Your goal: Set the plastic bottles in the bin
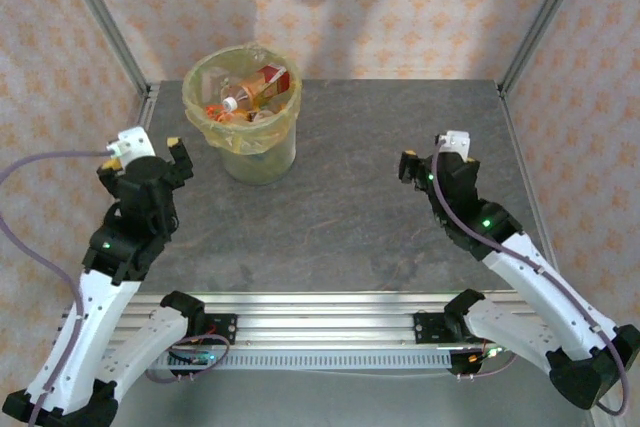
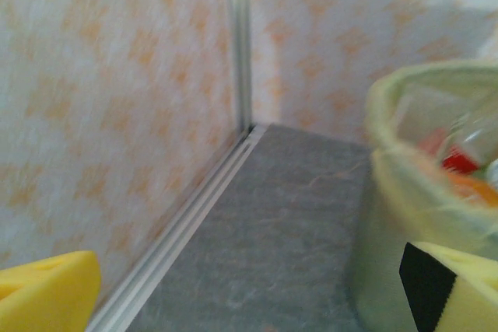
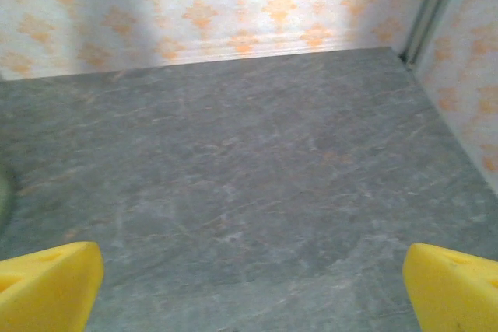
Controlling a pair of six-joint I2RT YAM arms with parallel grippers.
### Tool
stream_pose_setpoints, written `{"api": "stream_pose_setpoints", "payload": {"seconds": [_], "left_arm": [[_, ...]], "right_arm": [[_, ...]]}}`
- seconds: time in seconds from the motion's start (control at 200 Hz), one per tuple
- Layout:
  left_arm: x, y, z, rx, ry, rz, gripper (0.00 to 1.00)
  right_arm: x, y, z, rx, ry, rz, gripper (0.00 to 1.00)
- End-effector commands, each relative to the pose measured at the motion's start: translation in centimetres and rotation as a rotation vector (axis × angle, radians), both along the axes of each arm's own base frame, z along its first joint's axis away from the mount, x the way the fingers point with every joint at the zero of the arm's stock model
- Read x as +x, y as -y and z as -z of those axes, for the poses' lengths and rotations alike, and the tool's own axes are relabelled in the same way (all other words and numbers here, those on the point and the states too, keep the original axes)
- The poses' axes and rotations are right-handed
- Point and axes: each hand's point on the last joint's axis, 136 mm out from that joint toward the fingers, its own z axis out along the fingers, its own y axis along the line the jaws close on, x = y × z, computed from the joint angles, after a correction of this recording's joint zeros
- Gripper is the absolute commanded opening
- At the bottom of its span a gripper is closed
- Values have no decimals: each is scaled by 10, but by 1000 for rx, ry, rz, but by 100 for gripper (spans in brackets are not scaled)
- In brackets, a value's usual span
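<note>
- the bin (image 1: 262,159) stands straight up on the far left part of the gray table (image 1: 350,207). its open mouth faces up.
- a yellow-green bag (image 1: 205,112) lines the bin and folds over its rim.
- the plastic bottles (image 1: 240,112) are inside the bin, in a heap.
- the top bottle (image 1: 262,85) lies on its side. its long way runs from near-left to far-right, and its white cap (image 1: 230,103) points to the near-left.
- the bottles under it are too jumbled to tell which way they point.
- the left gripper (image 1: 150,150) is just beside the bin, on its left. its jaws are wide apart and hold nothing.
- in the left wrist view the bin (image 2: 389,215) is close on the right, with red and orange bits of the plastic bottles (image 2: 459,162) inside.
- the right gripper (image 1: 432,154) is on the right side, well apart from the bin. its jaws are wide apart too, with just gray table (image 3: 233,169) between the yellow fingertips (image 3: 47,285).
</note>
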Motion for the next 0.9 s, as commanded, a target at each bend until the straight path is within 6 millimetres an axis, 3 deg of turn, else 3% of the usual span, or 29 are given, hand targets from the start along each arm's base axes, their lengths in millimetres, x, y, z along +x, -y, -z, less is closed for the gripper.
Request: {"api": "stream_pose_setpoints", "payload": {"seconds": [0.0,0.195,0.45,0.671,0.896], "left_arm": [[-9,-23,28,-27,49,-183,100],[-11,-40,78,-42,62,-272,100],[16,-43,139,-109,78,-209,100],[37,-39,168,-119,77,-108,100],[61,-24,186,-54,55,43,100]], "right_arm": [[-1,21,1,-75,68,96,99],[4,30,24,-124,97,93,99],[17,49,54,-73,117,117,99],[29,68,78,14,163,141,99],[40,69,89,10,198,117,99]]}}
